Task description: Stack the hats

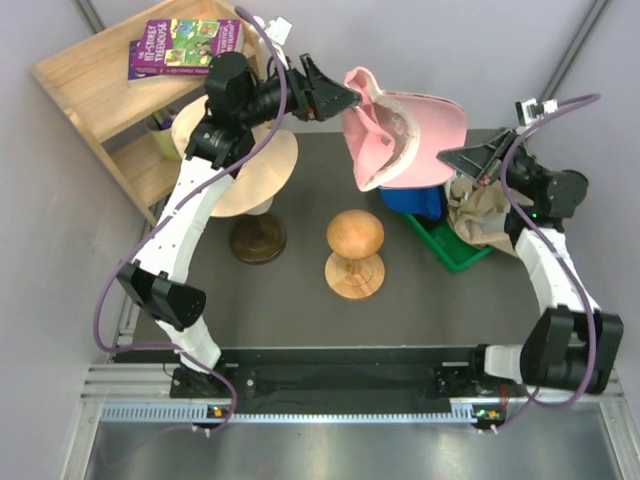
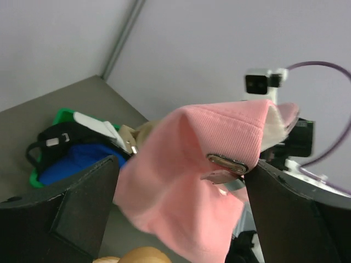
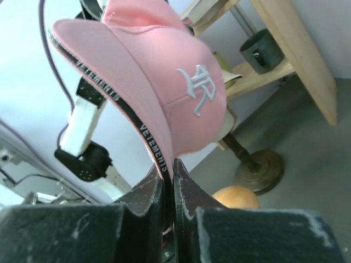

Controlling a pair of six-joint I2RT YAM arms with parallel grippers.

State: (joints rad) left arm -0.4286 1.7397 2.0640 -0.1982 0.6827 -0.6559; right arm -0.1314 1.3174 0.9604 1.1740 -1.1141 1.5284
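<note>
I work in a robot lab cell: plain grey walls [image 2: 219, 44] box in my dark worktop [image 1: 300, 300], and my arms [image 1: 190, 220] bolt to a metal rail [image 1: 330, 410].

from above, you can't see most of the green bin [image 1: 450, 250]: the blue and beige caps cover it, and the pink cap [image 1: 405, 128] covers part of the blue cap [image 1: 415, 200]. in your left wrist view, the bottom edge cuts off the wooden stand [image 2: 141, 255].
</note>
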